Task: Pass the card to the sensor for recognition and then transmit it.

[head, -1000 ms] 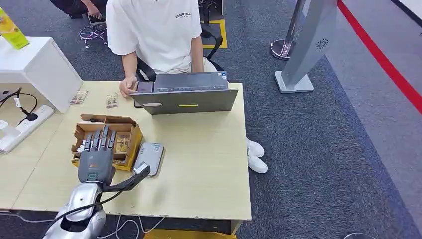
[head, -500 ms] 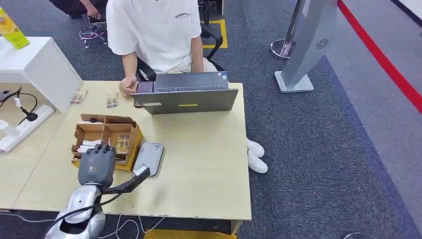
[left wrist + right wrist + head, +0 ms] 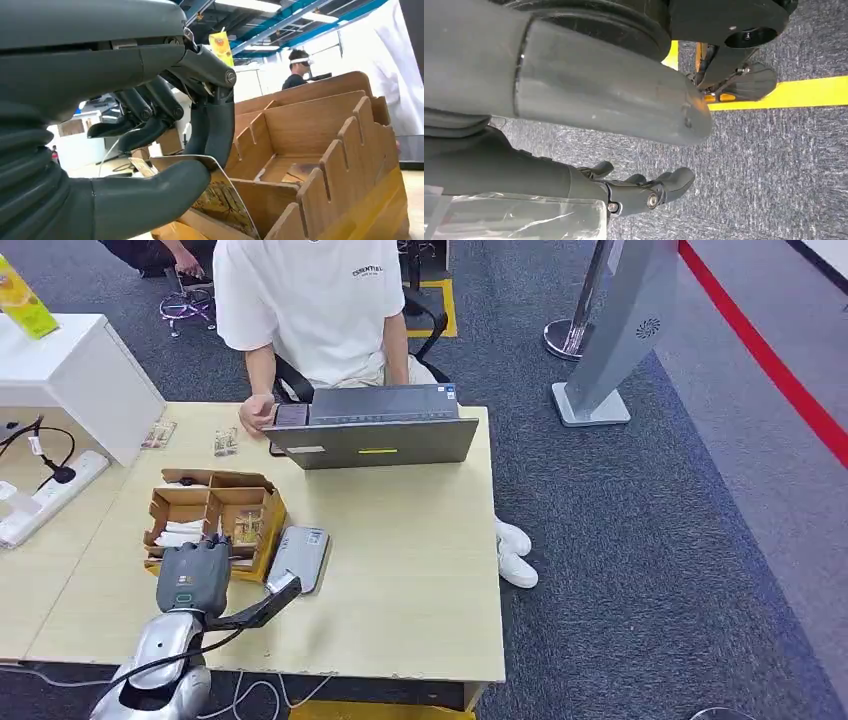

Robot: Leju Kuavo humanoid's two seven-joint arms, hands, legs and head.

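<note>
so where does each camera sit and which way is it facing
Head view: high on the robot, looking forward and down at the table, the cardboard box and the laptop; the left hand and arm show.
Left wrist view: behind the left hand, facing into the cardboard box; thumb and finger pinch a card.
Right wrist view: on the hanging arm, facing the carpet; the right hand shows.
Head and left wrist views share the box.

The head view is looking down from high over the desk. The left wrist view is sitting close behind the left hand, facing into the box, which both are sharing. The right wrist view is facing the carpet.
</note>
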